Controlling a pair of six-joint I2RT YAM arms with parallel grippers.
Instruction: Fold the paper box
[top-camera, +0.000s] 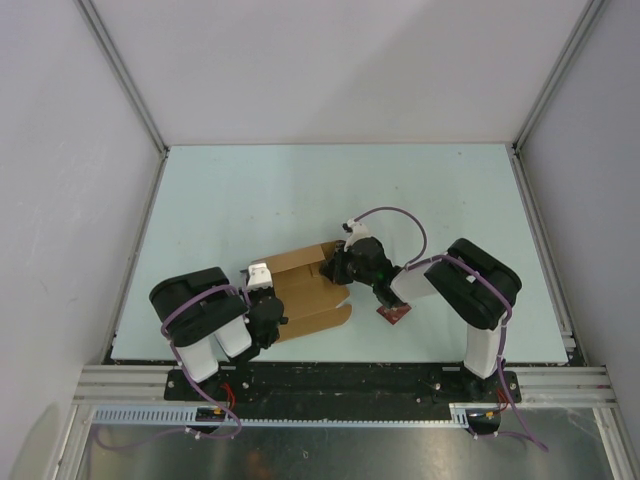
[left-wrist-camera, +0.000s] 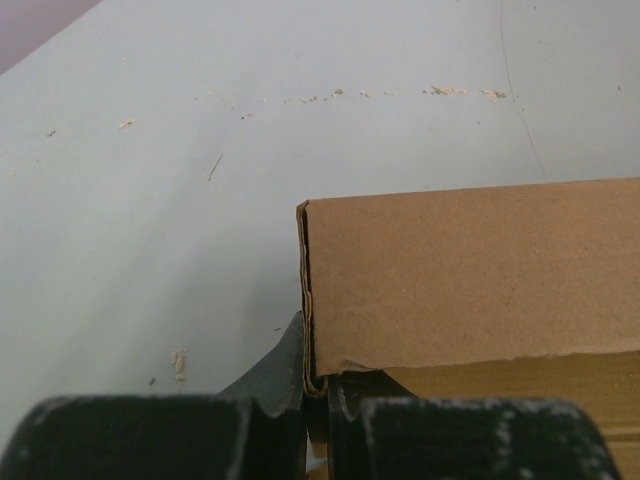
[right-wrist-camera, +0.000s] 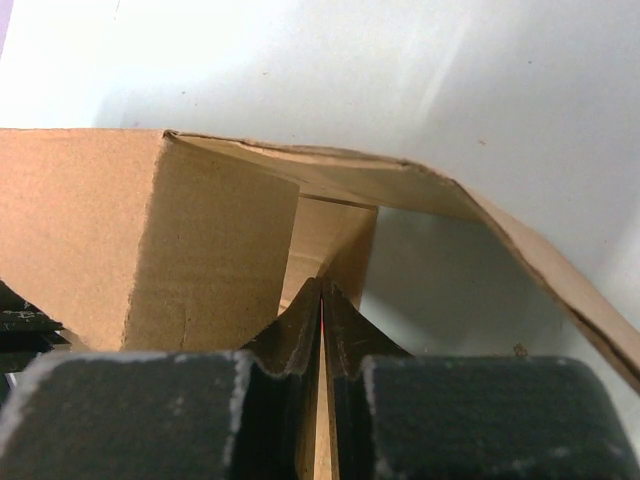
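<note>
We are holding a half-folded brown paper box (top-camera: 305, 290) near the front middle of the pale table (top-camera: 250, 190), between our two arms. It is looking light and thin, stiff mainly along its creases, so hard squeezing is likely to be denting it. Flap edges and corners are seeming the safest places to hold. Our left gripper (left-wrist-camera: 315, 400) is pinching the box's corner edge, and our right gripper (right-wrist-camera: 322, 320) is shut and empty near the inside of the box. A small dark red square (top-camera: 393, 315) is lying near the box, on its right
</note>
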